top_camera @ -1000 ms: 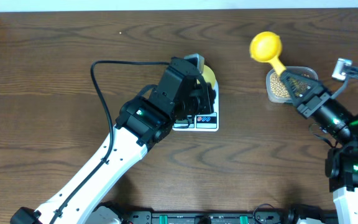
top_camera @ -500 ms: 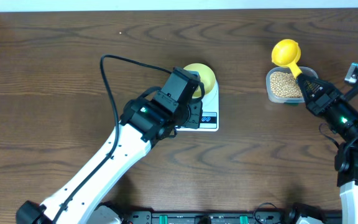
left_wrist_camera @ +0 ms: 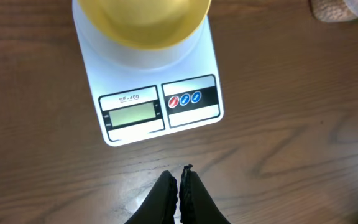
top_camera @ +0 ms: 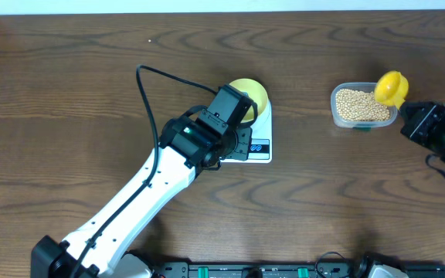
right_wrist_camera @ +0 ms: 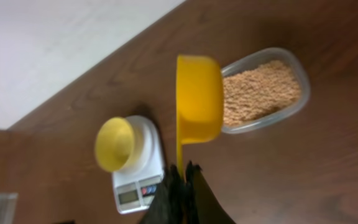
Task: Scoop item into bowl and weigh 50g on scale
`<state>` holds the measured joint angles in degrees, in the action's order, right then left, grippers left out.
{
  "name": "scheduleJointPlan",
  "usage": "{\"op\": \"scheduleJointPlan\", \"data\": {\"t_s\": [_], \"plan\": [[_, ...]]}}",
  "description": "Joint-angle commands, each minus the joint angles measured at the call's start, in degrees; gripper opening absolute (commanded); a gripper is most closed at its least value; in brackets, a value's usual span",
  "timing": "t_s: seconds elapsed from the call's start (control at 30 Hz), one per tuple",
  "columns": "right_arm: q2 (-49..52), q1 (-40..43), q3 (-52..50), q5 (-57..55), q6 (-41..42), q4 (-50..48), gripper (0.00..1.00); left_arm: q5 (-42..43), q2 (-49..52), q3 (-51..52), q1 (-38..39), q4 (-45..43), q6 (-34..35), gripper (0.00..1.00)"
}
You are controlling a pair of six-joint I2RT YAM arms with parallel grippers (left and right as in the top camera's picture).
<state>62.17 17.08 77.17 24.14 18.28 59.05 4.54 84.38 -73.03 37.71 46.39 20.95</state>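
The pale-yellow bowl sits empty on the white scale; both also show in the left wrist view, bowl and scale. My left gripper is shut and empty, just in front of the scale's display. The tan beans fill a clear tub at the right. My right gripper is shut on the handle of a yellow scoop, whose cup hangs over the tub's right end, tilted on its side.
The left arm stretches from the front left edge to the scale, with a black cable looping above it. The tub shows in the right wrist view, and the table's far edge meets a white wall.
The right arm has drawn back to the right, carrying the scoop from behind the tub to over its right end. The left arm has come down and shifted a little, uncovering the bowl.
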Motion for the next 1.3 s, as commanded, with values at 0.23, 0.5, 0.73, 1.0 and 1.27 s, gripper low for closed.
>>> {"op": "scheduleJointPlan", "data": {"t_s": [0.23, 0.5, 0.73, 1.0, 1.27], "plan": [[4.1, 0.1, 2.3, -1.1, -5.7, 4.3, 0.01, 2.4, 7.3, 0.1, 0.0, 1.7, 0.7, 0.08], [4.7, 0.1, 0.3, -4.3, -5.7, 3.7, 0.01, 5.1, 7.6, 0.1, 0.0, 1.3, 0.7, 0.08], [5.6, 0.1, 0.1, -4.3, -5.7, 3.5, 0.01, 5.3, 11.5, 1.2, 0.0, 1.2, 0.7, 0.07], [5.7, 0.1, 0.1, -4.4, -5.7, 3.6, 0.01, 5.3, 17.2, 2.6, 0.0, -7.5, -1.9, 0.08], [5.7, 0.1, 0.1, -4.6, -5.7, 3.7, 0.01, 5.3, 14.7, 4.3, 0.0, -7.4, -2.1, 0.07]]}}
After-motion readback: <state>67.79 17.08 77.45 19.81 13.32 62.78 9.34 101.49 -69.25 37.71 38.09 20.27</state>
